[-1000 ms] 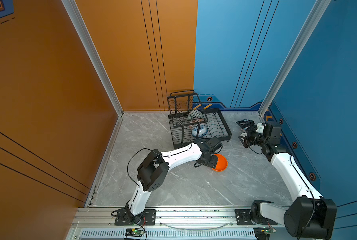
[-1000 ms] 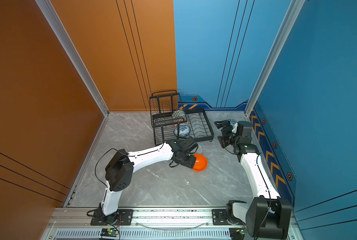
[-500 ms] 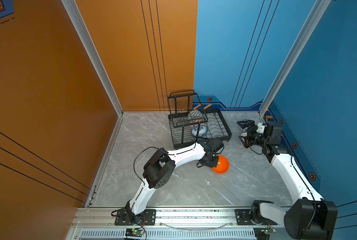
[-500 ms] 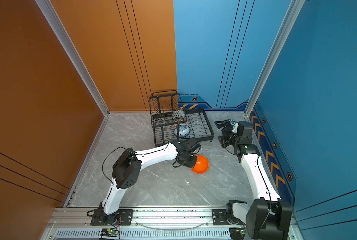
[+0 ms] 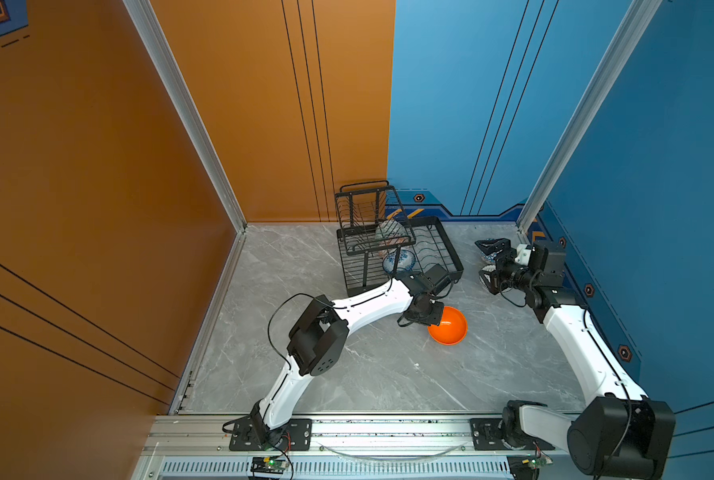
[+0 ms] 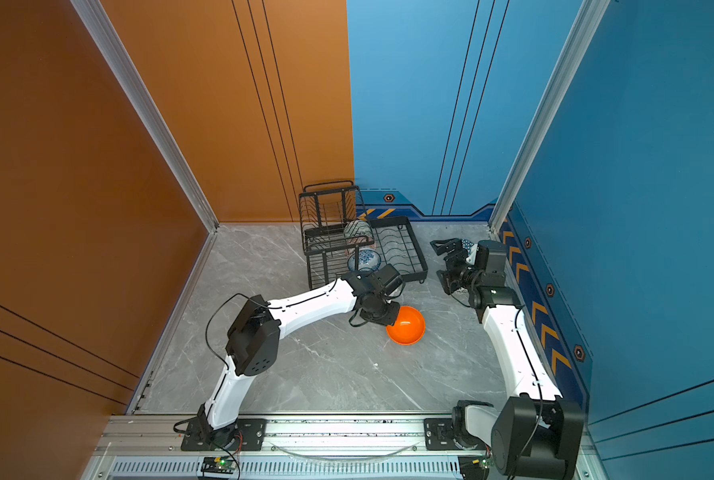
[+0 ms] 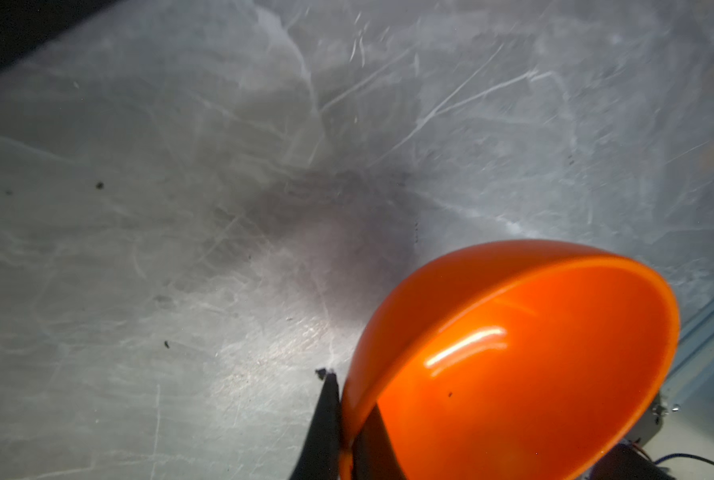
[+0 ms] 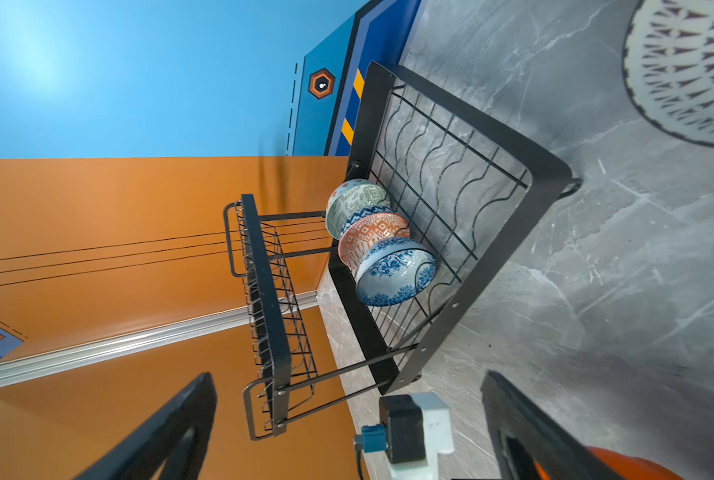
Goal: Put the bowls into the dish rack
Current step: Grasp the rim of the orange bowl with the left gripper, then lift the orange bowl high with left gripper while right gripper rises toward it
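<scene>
- left gripper (image 7: 349,432): black fingers pinched tight on the rim of the plain orange bowl (image 7: 513,365), one finger outside the wall and one inside
- plain orange bowl: smooth, glossy, thin-walled and round, with a bright streak of glare on the inner curve; it is about upright, mouth up, over the bench (image 5: 367,365), and I cannot tell whether it touches
- in both top views this bowl sits in front of the dish rack (image 5: 451,254), near it but apart
- bench: grey stone-look surface with pale veins, matte, a few dark specks
- dish rack: black metal, flat-band rectangular tray rim, thin wire grid floor with wavy wire dividers, and a smaller raised wire tier with a loop handle
- three bowls stand on edge in a close row in the lower tray, under the raised tier: pale green bowl (image 8: 353,203), orange-and-white diamond bowl (image 8: 371,235), blue-and-white floral bowl (image 8: 392,270)
- a blue-and-white zigzag band (image 8: 367,212) shows between the green and the diamond bowls; I cannot tell whether it is a separate bowl
- right gripper (image 5: 490,262): jaws spread wide, nothing between them, turned on its side beside the rack
- white bowl (image 8: 687,70) with a dark triangle lattice lies on the bench close to the right gripper, only partly in view
</scene>
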